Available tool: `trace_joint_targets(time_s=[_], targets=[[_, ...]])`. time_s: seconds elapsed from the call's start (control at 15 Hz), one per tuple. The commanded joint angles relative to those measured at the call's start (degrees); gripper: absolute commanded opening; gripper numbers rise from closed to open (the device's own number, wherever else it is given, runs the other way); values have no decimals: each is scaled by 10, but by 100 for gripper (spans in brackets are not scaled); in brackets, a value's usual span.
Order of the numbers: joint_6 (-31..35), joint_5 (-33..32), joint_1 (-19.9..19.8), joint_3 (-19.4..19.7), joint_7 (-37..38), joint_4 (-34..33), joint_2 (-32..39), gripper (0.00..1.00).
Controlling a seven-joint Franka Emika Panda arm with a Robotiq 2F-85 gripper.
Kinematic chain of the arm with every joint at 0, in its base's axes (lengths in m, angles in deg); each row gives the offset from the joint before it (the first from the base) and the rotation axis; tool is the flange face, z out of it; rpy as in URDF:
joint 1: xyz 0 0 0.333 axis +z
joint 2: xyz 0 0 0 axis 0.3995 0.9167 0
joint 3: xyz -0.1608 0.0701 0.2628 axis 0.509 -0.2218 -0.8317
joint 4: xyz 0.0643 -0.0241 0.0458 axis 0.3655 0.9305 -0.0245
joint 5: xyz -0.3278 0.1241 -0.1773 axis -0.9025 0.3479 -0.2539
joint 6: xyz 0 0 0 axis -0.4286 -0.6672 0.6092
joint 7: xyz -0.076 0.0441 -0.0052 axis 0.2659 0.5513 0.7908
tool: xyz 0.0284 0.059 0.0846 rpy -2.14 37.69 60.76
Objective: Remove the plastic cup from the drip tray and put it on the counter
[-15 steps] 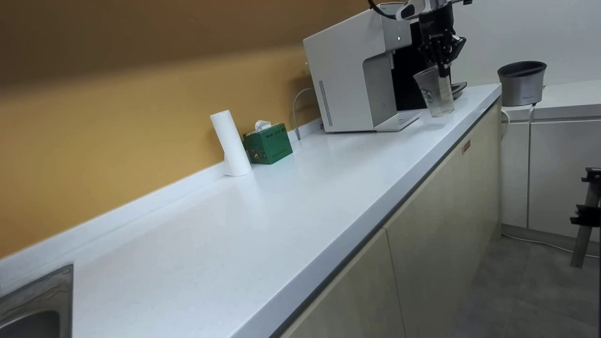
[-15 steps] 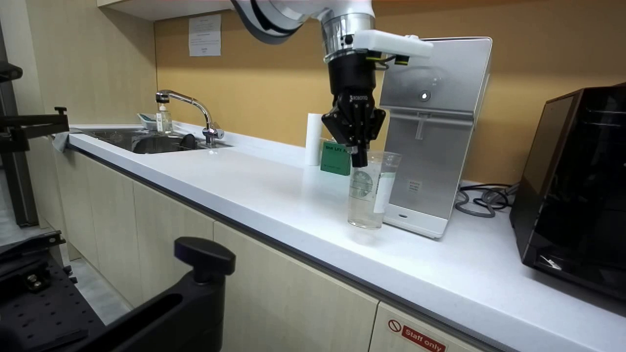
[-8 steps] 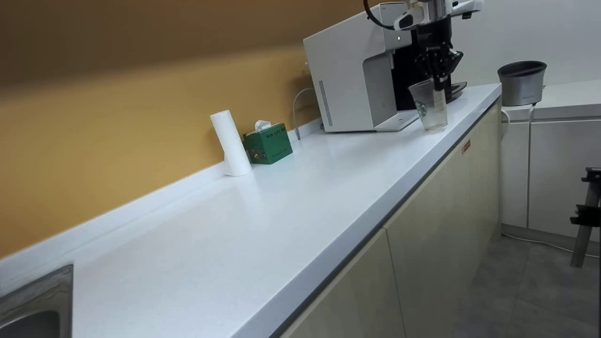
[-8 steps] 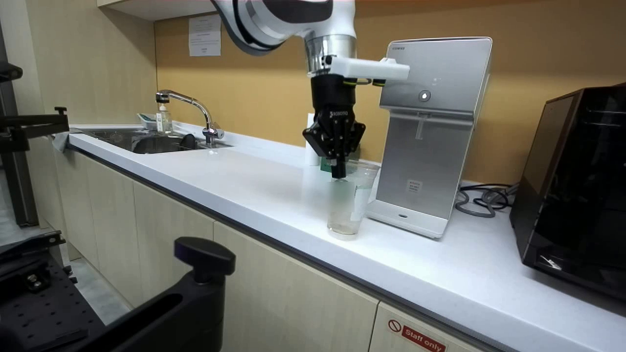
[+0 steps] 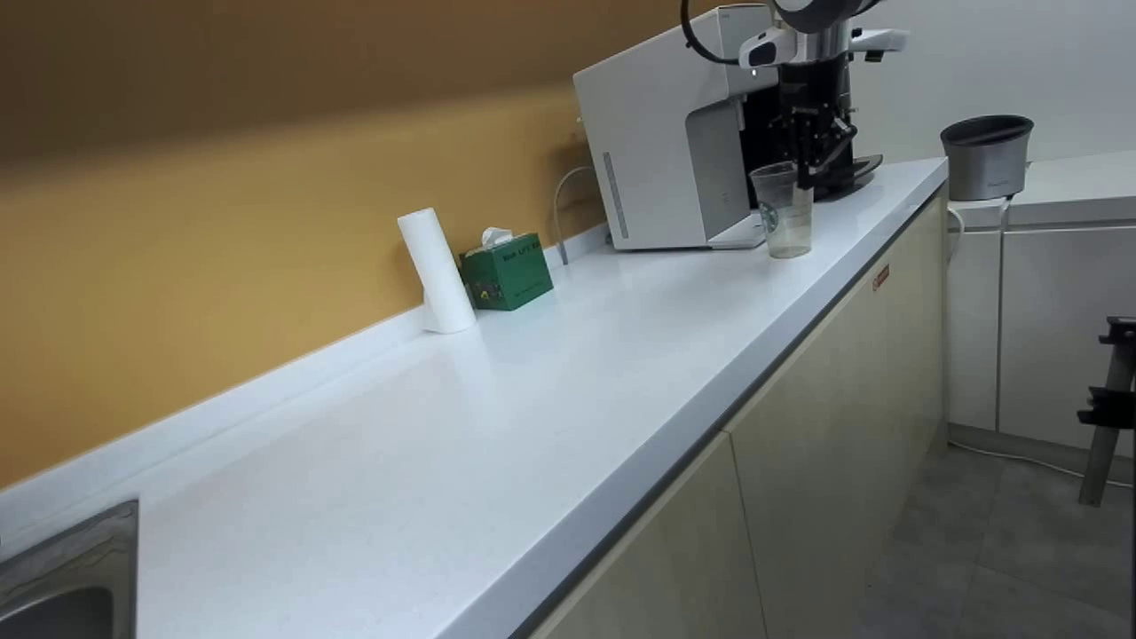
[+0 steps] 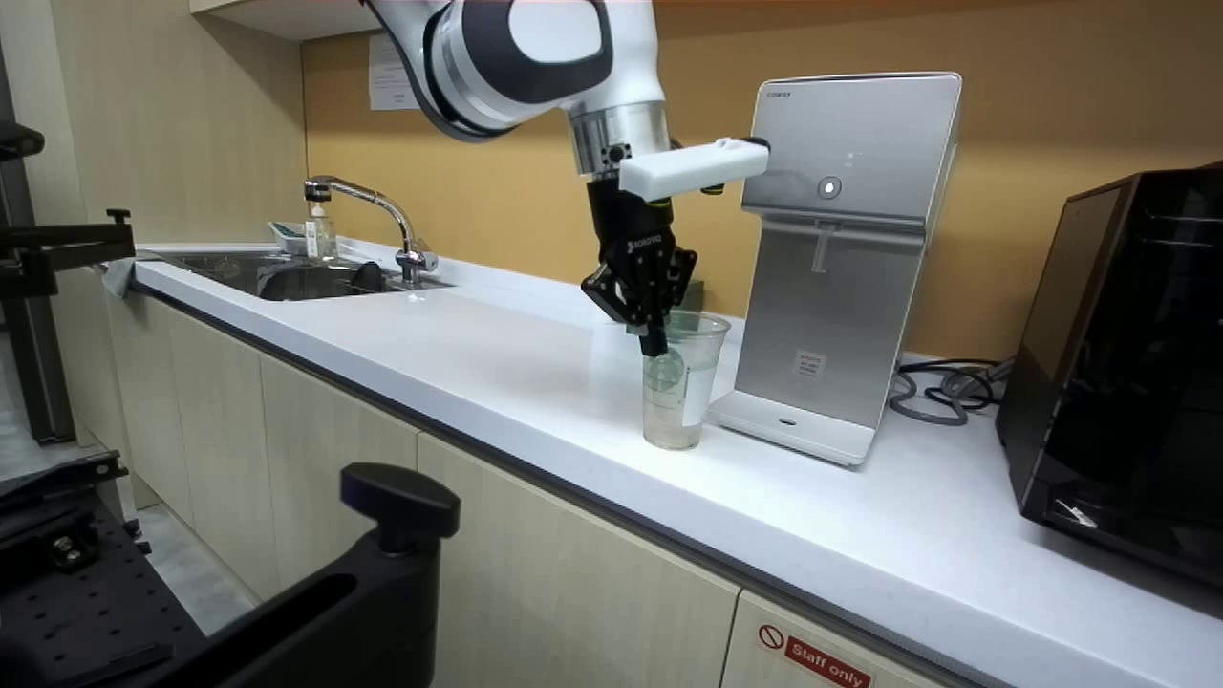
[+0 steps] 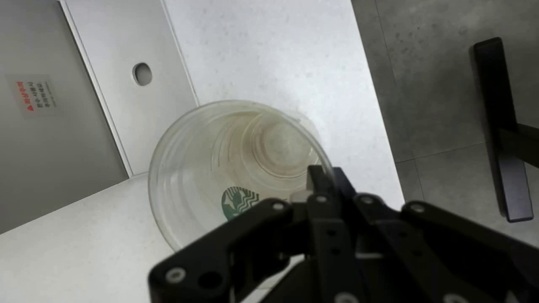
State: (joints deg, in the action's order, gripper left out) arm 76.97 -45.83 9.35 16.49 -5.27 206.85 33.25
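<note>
The plastic cup, clear with a green logo, shows in both exterior views [image 5: 781, 217] [image 6: 680, 387] and in the wrist view [image 7: 240, 162]. It stands nearly upright over the counter [image 6: 535, 363], in front of and beside the drip tray [image 6: 793, 427]. Its base is at or just above the counter; I cannot tell whether it touches. My gripper [image 6: 654, 346] is shut on the cup's rim, one finger inside and one outside, as the wrist view [image 7: 327, 174] shows. The drip tray in the wrist view [image 7: 139, 109] has nothing on it in the visible part.
The white drinks machine [image 6: 841, 306] stands behind the cup. A black appliance [image 6: 1118, 373] and cables [image 6: 955, 390] are beyond it. A white cylinder [image 5: 437, 271] and green tissue box [image 5: 508, 273] stand by the wall. The counter's front edge [image 5: 657, 417] drops to the floor.
My gripper has carried the cup sideways from in front of the machine toward the sink side and lower. The cup has stayed nearly upright. The gripper stays shut on its rim.
</note>
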Motion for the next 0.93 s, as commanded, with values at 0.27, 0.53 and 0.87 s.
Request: trace_joint_targets(time_s=[0.27,0.53,0.87], targets=[[-31,9,4,-1,6,9,-28,65],[-76,19,7,0,8,2,-56,91],[-137,12,13,2,8,-12,-95,100]])
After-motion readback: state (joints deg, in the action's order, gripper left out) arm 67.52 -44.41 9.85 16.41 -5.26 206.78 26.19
